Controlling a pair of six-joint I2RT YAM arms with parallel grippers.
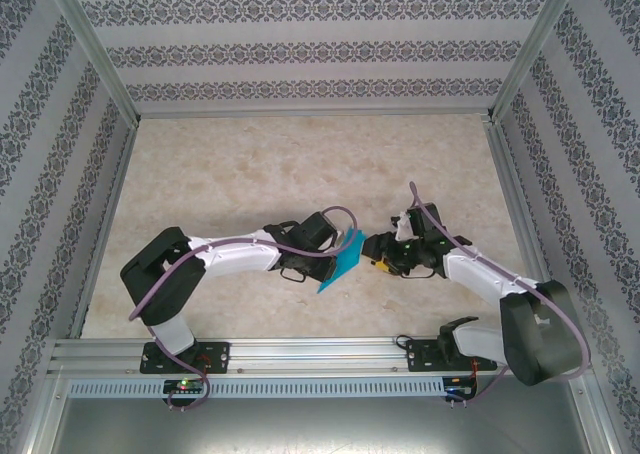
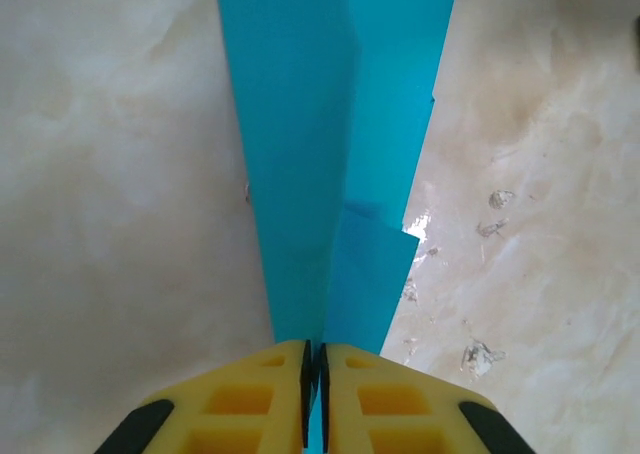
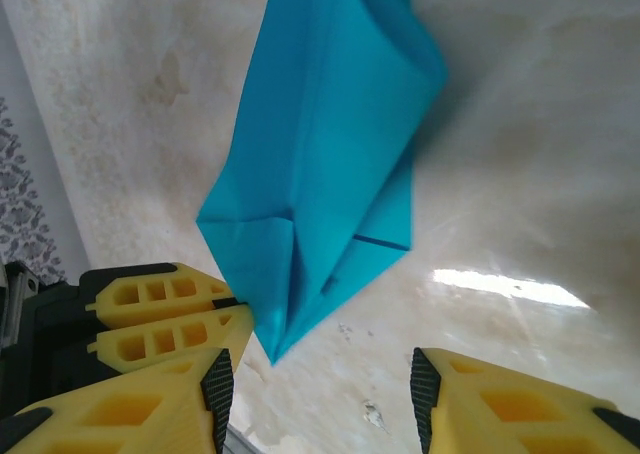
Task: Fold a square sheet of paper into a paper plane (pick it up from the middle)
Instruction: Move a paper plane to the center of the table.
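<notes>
No text (or labels) can be read.

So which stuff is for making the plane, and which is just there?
For the job: paper, partly folded; left gripper, shut on it; right gripper, open beside it.
Just there: table; walls; rail.

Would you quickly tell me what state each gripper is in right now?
Left gripper: closed on the teal paper.
Right gripper: open, holding nothing.
</notes>
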